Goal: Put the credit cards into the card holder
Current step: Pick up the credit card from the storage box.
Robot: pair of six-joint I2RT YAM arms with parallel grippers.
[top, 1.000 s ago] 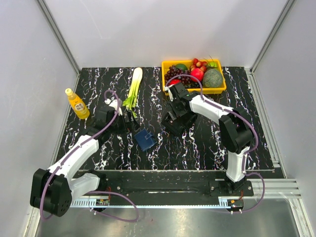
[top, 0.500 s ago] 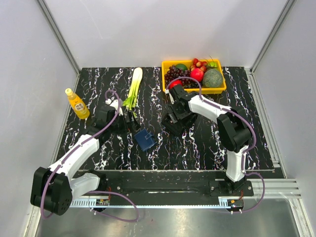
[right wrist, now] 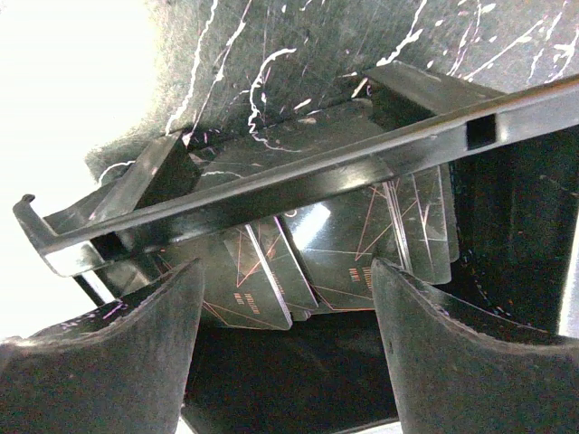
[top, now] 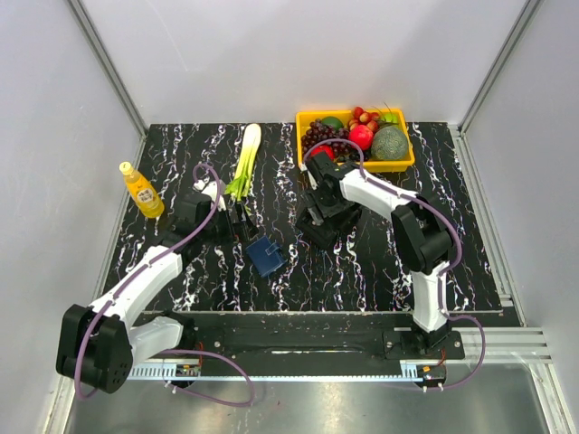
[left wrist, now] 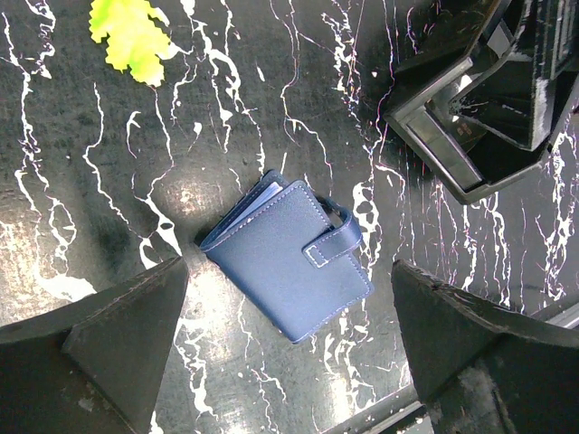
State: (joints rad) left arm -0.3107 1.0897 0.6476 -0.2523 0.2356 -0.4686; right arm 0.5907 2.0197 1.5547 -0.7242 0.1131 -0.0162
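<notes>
The black, white-veined table (top: 380, 271) fills the floor of a white-walled booth. The left arm (top: 145, 276) reaches from the near left corner toward the middle, and the right arm (top: 407, 217) bends back over the centre. At the far edge, right of centre, a yellow basket (top: 308, 145) holds grapes, a red fruit and a green melon. Just near of it sits a black open tray (top: 317, 237), with the right gripper (right wrist: 288, 271) hanging low over it. Its jaws are spread and pinch nothing, and the tray's raised rim (right wrist: 271, 194) crosses in front of the fingertips. A leek (top: 244, 158) lies left of the basket, its leafy end pointing near and close to the left arm's wrist. An orange drink bottle (top: 142, 190) stands upright by the left edge, well apart from the rest. The card holder (left wrist: 285, 258) lies closed on the table with its strap wrapped over the cover and a paler blue edge peeping out. It is left and near of the tray, not touching it. The left gripper (left wrist: 288, 271) hangs above it with jaws spread wide, one finger on either side in the wrist view, holding nothing. The credit cards (right wrist: 335, 240), dark and glossy, lie fanned and overlapping inside the tray behind its rim.
</notes>
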